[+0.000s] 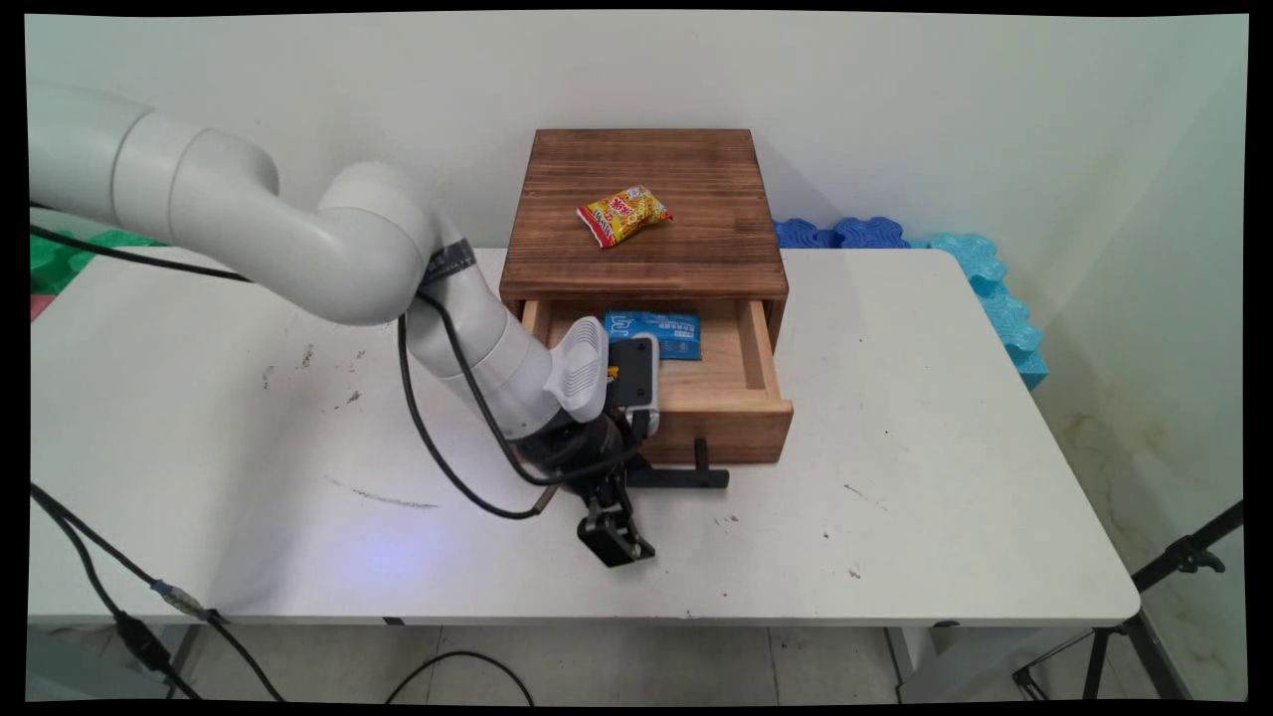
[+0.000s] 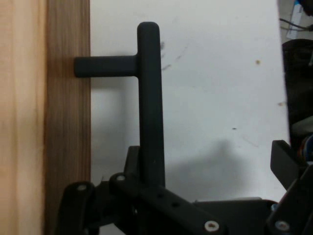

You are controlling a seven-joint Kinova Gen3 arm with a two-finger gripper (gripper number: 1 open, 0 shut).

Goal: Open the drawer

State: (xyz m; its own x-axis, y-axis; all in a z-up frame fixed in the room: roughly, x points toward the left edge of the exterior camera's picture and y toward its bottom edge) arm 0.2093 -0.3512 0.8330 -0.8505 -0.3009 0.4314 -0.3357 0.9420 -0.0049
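Arm low, reaching from nine o'clock.
My gripper [image 1: 615, 532] points down toward five o'clock, fingers spread wide apart.

No lettering can be read for certain. The yellow snack packet [image 1: 624, 215] on the wooden box [image 1: 644, 214] bears red print, and the blue packet [image 1: 656, 331] in the open drawer [image 1: 756, 398] bears white print, both too small to make out.

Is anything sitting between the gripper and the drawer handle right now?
Nothing visible. The gripper is right at the black drawer handle; in the hand view the bar runs down into the open fingers, with the drawer front on its left and bare table on its right.
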